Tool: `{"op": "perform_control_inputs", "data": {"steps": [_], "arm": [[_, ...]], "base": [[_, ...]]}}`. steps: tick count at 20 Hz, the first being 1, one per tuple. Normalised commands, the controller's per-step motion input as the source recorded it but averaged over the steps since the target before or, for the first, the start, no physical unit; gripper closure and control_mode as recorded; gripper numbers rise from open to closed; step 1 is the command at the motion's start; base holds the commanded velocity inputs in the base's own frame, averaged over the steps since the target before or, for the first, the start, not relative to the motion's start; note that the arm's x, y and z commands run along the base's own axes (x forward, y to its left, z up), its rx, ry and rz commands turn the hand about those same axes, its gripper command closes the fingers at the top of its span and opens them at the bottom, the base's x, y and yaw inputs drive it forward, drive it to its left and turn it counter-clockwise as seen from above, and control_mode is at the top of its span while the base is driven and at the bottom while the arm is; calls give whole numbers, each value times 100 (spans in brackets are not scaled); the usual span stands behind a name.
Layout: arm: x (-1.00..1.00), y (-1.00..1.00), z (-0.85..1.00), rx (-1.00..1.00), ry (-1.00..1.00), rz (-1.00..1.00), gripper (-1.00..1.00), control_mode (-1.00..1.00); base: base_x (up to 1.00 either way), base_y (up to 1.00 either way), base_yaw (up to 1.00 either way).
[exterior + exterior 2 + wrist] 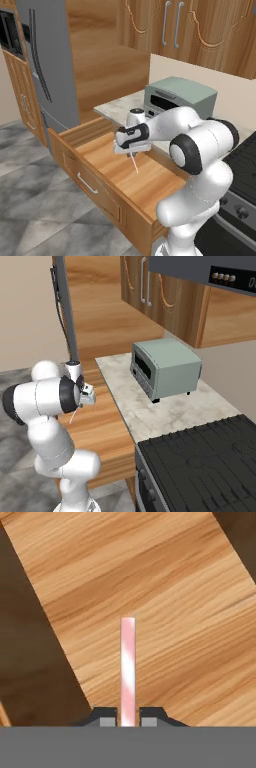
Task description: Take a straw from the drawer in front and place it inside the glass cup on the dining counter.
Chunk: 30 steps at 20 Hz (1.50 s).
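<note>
The wide wooden drawer stands pulled out below the marbled top, its silver bar handle facing the floor side. Above its floor my gripper is shut on the thin pinkish-white straw, which hangs down from the fingers over the drawer floor. In the hand view the straw rises straight between the two dark fingertips against the drawer's wood. From the right base view the straw slants down below the hand. The glass cup and the dining counter are out of view.
A grey toaster oven sits on the small marbled top behind the drawer. A black stove is to the right. A steel fridge stands left of the drawer, with wooden wall cabinets overhead and grey floor tiles.
</note>
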Motion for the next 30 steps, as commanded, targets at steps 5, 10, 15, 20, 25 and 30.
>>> {"op": "perform_control_inputs", "data": {"steps": [5, 10, 15, 20, 25, 30], "arm": [[-49, 0, 100, 0, -11, 21, 100, -100], [-25, 0, 80, 1, -5, 7, 100, -100], [-17, 0, 45, 0, -3, 0, 100, -100], [-13, -1, 10, 4, 0, 0, 100, -100], [-5, 0, 0, 1, 1, 0, 100, 100], [0, 0, 0, 0, 0, 0, 100, 100]], "base": [[0, 0, 0], [0, 0, 0], [0, 0, 0], [0, 0, 0], [-29, 0, 0], [-97, 36, 7]]}}
